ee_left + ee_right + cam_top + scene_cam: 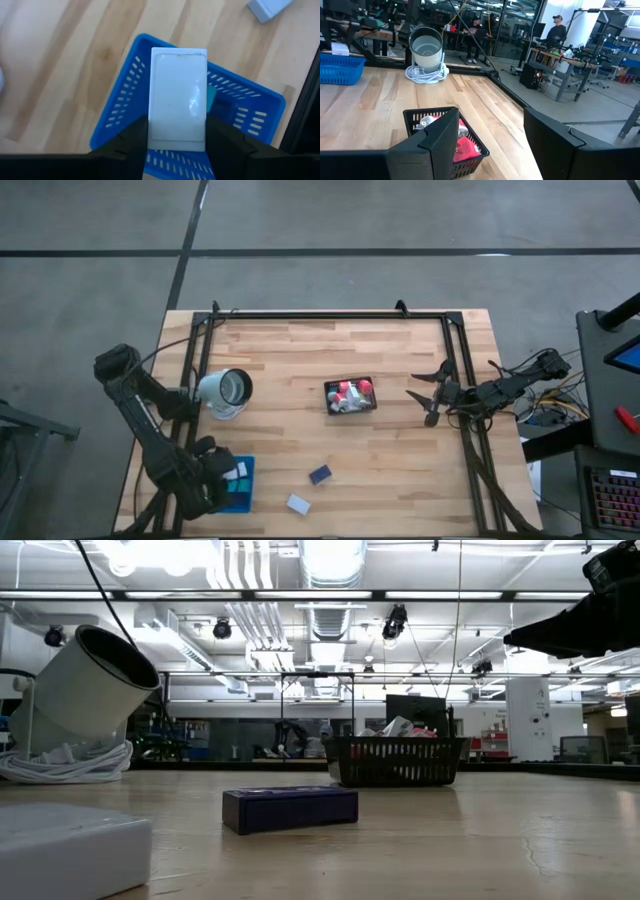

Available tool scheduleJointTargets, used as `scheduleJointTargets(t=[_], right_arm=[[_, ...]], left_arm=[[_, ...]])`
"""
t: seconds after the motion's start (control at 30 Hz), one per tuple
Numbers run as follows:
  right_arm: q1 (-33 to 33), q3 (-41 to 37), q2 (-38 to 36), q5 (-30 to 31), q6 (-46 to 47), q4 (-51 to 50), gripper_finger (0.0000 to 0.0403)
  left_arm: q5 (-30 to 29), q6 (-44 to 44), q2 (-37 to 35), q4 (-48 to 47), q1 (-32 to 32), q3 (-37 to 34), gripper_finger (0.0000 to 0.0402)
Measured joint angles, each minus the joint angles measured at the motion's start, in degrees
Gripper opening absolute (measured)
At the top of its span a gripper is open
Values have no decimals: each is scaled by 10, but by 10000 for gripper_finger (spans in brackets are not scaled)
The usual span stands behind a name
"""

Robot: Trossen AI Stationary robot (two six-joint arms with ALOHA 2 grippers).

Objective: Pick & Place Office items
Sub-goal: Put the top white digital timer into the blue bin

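the left gripper (176, 142) was clamped on a flat white block (178, 97) directly above the blue tray (250, 107), not yet released. a teal piece (211, 97) already lay in the tray, perhaps with others hidden under the block. a navy block (320, 474) and another white block (298, 504) remained on the tabletop (400, 460). the black mesh basket (350, 395) held red and white bits, hard to sort. the right gripper (430, 402) waited beside it, fingers apart, empty.
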Motion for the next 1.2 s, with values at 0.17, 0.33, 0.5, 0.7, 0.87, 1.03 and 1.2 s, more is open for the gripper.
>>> scheduleJointTargets(t=[0.17,0.33,0.5,0.7,0.87,1.03,1.2], right_arm=[[0,0,0,0,0,0,217],[0,0,0,0,0,0,217],[0,0,0,0,0,0,217],[0,0,0,0,1,0,217],[0,0,0,0,1,0,217],[0,0,0,0,1,0,217],[0,0,0,0,1,0,217]], left_arm=[[1,-12,1,43,-12,-24,172],[9,-9,10,99,-13,-56,172],[31,-13,15,123,-12,-76,172],[25,-19,15,129,-11,-85,172],[16,-15,15,148,-10,-85,173],[16,0,15,150,-10,-85,193],[16,4,15,153,-9,-85,215]])
